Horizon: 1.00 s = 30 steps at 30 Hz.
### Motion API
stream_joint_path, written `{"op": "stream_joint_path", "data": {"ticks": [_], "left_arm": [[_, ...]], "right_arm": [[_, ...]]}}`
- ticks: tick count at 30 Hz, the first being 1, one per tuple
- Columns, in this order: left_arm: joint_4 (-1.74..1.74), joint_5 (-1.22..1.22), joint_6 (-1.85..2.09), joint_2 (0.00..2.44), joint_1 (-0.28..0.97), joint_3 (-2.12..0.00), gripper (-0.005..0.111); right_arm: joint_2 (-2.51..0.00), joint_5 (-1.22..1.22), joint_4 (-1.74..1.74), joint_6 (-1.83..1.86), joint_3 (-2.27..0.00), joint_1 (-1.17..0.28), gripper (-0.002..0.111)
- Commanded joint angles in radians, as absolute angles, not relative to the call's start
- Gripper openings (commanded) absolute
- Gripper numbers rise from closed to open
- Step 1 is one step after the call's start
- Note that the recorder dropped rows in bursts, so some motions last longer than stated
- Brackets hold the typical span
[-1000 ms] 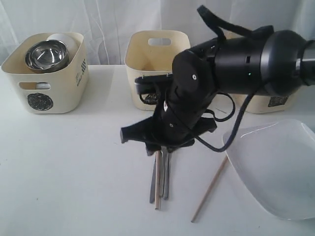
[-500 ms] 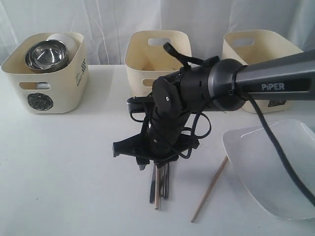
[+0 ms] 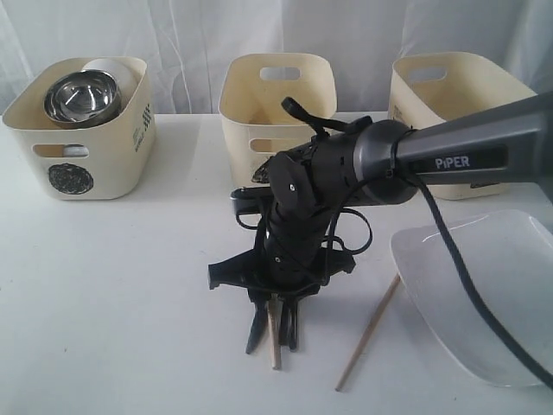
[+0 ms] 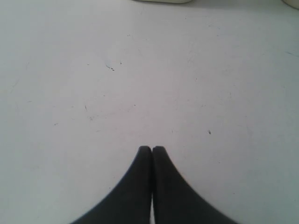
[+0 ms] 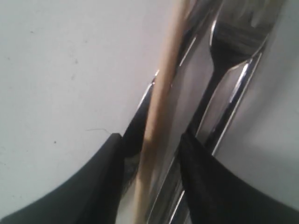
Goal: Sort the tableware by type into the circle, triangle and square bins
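Cream bins (image 3: 276,95) line the back, and the left one holds the steel bowl (image 3: 82,97). The white plate (image 3: 492,294) sits front right, with a loose chopstick (image 3: 367,333) just beside it. Your right arm reaches across the middle, wrist pointing down. The right gripper (image 5: 152,137) is spread around the other chopstick (image 5: 156,126) and a steel handle (image 5: 189,98), fork (image 5: 233,70) alongside. Your left gripper (image 4: 152,149) is pinched closed over bare table (image 4: 140,70).

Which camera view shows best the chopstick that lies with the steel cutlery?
The right wrist view: the chopstick runs close up between the open jaws of the right gripper, over the cutlery. The exterior view shows only its lower end below the gripper. The left wrist view shows only the table.
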<state>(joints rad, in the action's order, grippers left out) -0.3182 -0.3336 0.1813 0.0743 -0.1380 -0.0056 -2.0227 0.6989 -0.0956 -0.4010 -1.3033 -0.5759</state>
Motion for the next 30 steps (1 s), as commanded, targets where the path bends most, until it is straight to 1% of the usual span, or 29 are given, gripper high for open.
{"op": "stream_joint_path", "data": {"ticks": [1,3,6,9,13,17,23,26,30], "left_arm": [[-0.325,-0.333,0.184,0.07,-0.138,0.0,0.0],[-0.325,-0.333,0.184,0.07,-0.138,0.0,0.0],[-0.325,-0.333,0.184,0.07,-0.138,0.0,0.0],[-0.325,-0.333,0.184,0.07,-0.138,0.0,0.0],[-0.325,-0.333,0.184,0.07,-0.138,0.0,0.0],[-0.325,-0.333,0.184,0.07,-0.138,0.0,0.0],[-0.325,-0.333,0.184,0.07,-0.138,0.0,0.0],[-0.325,-0.333,0.184,0.07,-0.138,0.0,0.0],[-0.325,-0.333,0.184,0.07,-0.138,0.0,0.0]], "right_arm": [[-2.027,0.702,-0.089,-0.397,-1.304,-0.567,0.038],[-2.027,0.699,-0.089,-0.397,-1.304,-0.567,0.031],[-2.027,0.698,-0.089,-0.397,-1.304,-0.567,0.014],[-2.027,0.684,-0.089,-0.397,-1.304,-0.567,0.001],[-2.021,0.676,-0.104,-0.393,-1.306,-0.567,0.0],[-1.971,0.678,-0.183,-0.296,-1.31,-0.567,0.0],[-1.854,0.746,-0.239,-0.143,-1.444,-0.562,0.0],[-1.8,0.705,-0.259,-0.091,-1.536,-0.529,0.0],[-1.785,0.589,-0.3,-0.082,-1.631,-0.439,0.0]]}}
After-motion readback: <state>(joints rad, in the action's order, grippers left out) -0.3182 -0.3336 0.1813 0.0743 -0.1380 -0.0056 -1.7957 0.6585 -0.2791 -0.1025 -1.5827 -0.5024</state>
